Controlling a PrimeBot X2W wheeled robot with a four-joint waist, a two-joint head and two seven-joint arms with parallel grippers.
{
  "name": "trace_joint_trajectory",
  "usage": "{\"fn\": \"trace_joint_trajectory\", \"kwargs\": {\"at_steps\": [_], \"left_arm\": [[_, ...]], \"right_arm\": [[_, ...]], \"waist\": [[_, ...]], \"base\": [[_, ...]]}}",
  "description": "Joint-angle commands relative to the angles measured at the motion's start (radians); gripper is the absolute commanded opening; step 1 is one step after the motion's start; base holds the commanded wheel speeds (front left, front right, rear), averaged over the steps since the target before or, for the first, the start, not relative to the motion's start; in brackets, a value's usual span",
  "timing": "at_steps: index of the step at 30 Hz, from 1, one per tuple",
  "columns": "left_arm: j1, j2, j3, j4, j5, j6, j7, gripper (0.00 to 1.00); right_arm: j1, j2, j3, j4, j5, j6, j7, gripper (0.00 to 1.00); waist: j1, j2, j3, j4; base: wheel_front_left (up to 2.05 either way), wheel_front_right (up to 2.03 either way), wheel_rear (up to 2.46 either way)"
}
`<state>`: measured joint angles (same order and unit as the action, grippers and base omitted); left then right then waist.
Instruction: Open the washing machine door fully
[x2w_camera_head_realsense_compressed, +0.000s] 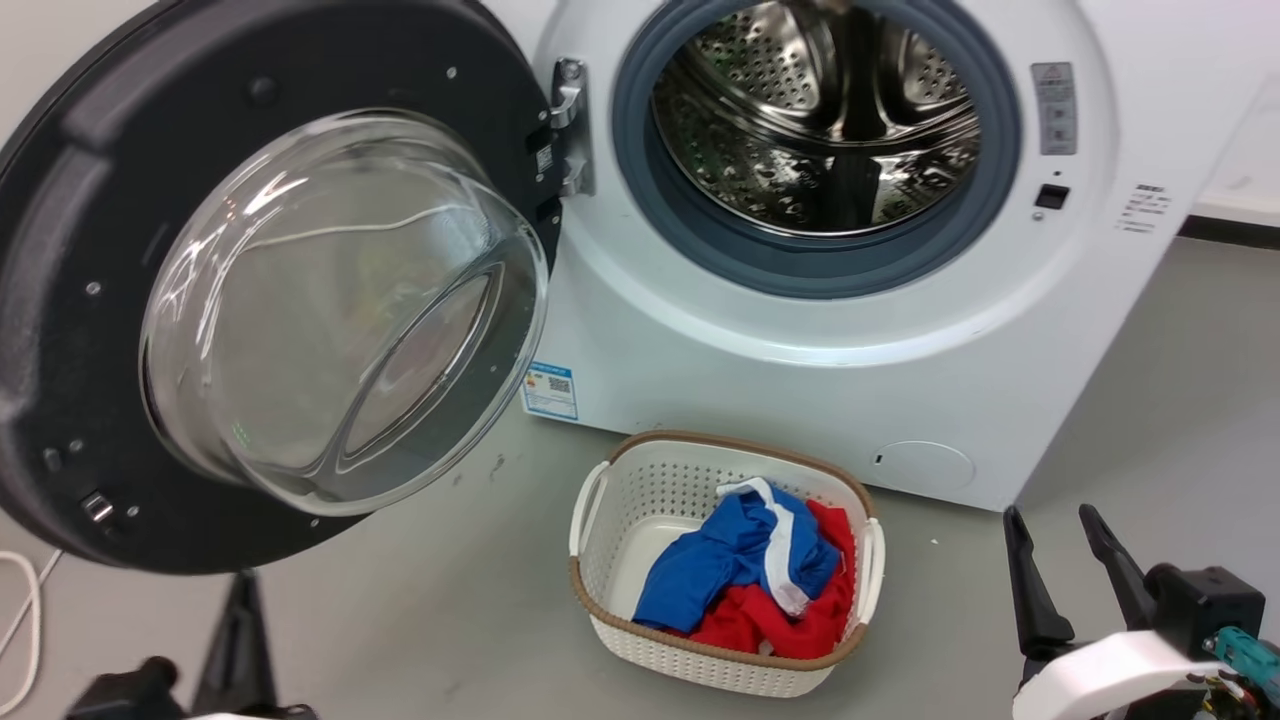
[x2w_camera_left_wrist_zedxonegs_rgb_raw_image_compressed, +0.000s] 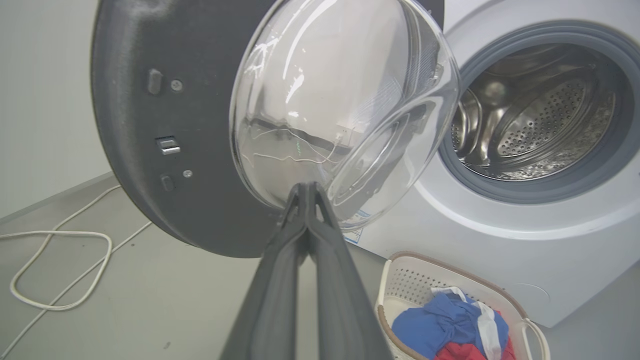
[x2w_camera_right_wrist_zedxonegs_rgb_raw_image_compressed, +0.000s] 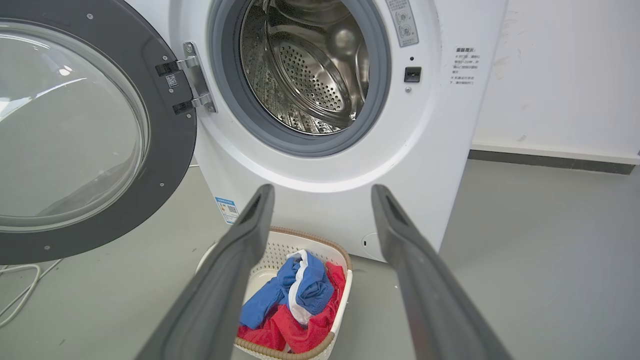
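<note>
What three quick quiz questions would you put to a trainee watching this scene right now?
1. True or false: the washing machine door is swung open to the left of the machine, leaving the drum exposed.
2. What lies in the basket on the floor? A) nothing; B) blue, red and white clothes; C) a detergent bottle.
3. Fill in: the left gripper has its fingers ___, the right gripper has its fingers ___.

Key: 1 true; 2 B; 3 shut, open.
</note>
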<state>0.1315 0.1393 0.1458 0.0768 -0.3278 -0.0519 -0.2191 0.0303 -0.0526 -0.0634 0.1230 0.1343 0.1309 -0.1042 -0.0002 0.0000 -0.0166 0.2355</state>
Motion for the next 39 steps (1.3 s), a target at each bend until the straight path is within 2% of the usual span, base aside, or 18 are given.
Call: {"fn": "trace_joint_trajectory", "kwargs": {"at_steps": [1, 5, 10, 11, 12, 13, 14, 15, 24, 39], "left_arm": [[0.014, -0.012, -0.022, -0.021, 0.008, -0.005, 0.011, 0.0], [0.031, -0.039, -0.099, -0.044, 0.023, -0.013, 0.032, 0.0], [-0.009, -0.049, -0.159, -0.023, 0.039, -0.021, 0.022, 0.0], [-0.017, -0.051, -0.171, -0.017, 0.047, -0.022, 0.021, 0.11], [-0.027, -0.051, -0.179, -0.011, 0.053, -0.024, 0.02, 0.36], [-0.037, -0.049, -0.182, -0.005, 0.056, -0.022, 0.016, 0.52], [-0.046, -0.047, -0.187, 0.003, 0.064, -0.02, 0.014, 0.92], [-0.053, -0.048, -0.188, 0.007, 0.065, -0.018, 0.011, 1.0], [-0.077, -0.034, -0.179, 0.045, 0.09, 0.026, -0.005, 1.0], [-0.1, -0.021, -0.188, 0.064, 0.098, 0.05, -0.001, 1.0]], "right_arm": [[0.017, 0.002, -0.003, -0.003, -0.006, 0.0, 0.001, 1.0], [0.015, 0.003, 0.002, -0.009, -0.014, 0.0, 0.006, 1.0], [0.009, 0.003, 0.023, -0.009, -0.025, 0.0, 0.012, 1.0], [0.008, 0.003, 0.022, -0.01, -0.027, 0.0, 0.014, 1.0], [0.005, 0.003, 0.026, -0.012, -0.031, 0.0, 0.015, 1.0], [0.0, 0.003, 0.034, -0.013, -0.033, 0.0, 0.017, 1.0], [-0.003, 0.003, 0.037, -0.014, -0.039, 0.0, 0.018, 1.0], [-0.005, 0.003, 0.045, -0.015, -0.041, 0.0, 0.021, 1.0], [-0.008, -0.007, 0.05, -0.033, -0.039, 0.0, 0.008, 1.0], [-0.011, -0.005, 0.046, -0.047, -0.035, 0.0, -0.002, 1.0]], "waist": [[0.0002, 0.0, -0.013, -0.019], [0.0002, 0.0, -0.019, -0.058], [0.0002, 0.0, -0.026, -0.138], [0.0002, 0.0, -0.025, -0.154], [0.0002, 0.0, -0.025, -0.171], [0.0002, 0.0, -0.024, -0.191], [0.0002, 0.0, -0.023, -0.208], [0.0002, 0.0, -0.023, -0.225], [0.0002, 0.0, -0.012, -0.321], [0.0002, 0.0, 0.005, -0.349]], "base": [[0.0, 0.0, 0.0], [0.0, 0.0, 0.0], [0.0, 0.0, 0.0], [0.0, 0.0, 0.0], [0.0, 0.0, 0.0], [0.0, 0.0, 0.0], [0.0, 0.0, 0.0], [0.0, 0.0, 0.0], [0.0, 0.0, 0.0], [0.0, 0.0, 0.0]]}}
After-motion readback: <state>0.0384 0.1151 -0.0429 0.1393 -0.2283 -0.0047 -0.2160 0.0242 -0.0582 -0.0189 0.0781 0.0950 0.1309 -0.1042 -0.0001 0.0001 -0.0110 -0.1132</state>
